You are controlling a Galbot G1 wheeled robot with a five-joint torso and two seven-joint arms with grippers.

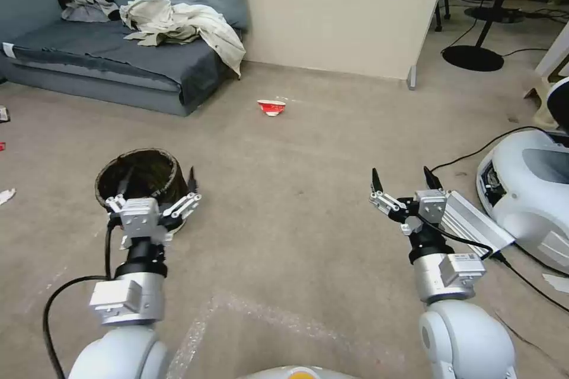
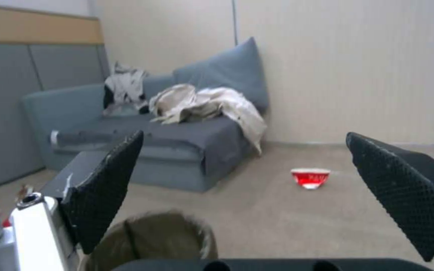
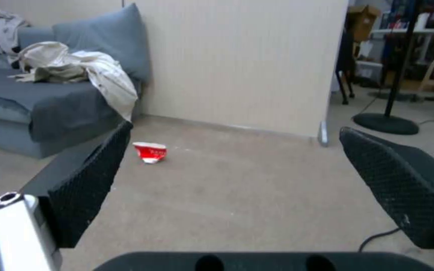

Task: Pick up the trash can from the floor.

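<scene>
A: Any readable writing?

B: None I can read. My left gripper point(image 1: 158, 186), fingers wide, is held well above the small round trash can with dark bag liner point(image 1: 142, 174) on the beige carpet floor point(image 1: 308, 148).

A: Around it?

B: My right gripper point(image 1: 406, 180) hangs wide open; a crushed red-and-white paper cup point(image 1: 271, 107) lies beyond, near the grey sofa point(image 1: 112, 59).

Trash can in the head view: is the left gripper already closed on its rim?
No. The left gripper is open, its fingers spread above the near rim of the trash can, which stands on the floor.
</scene>
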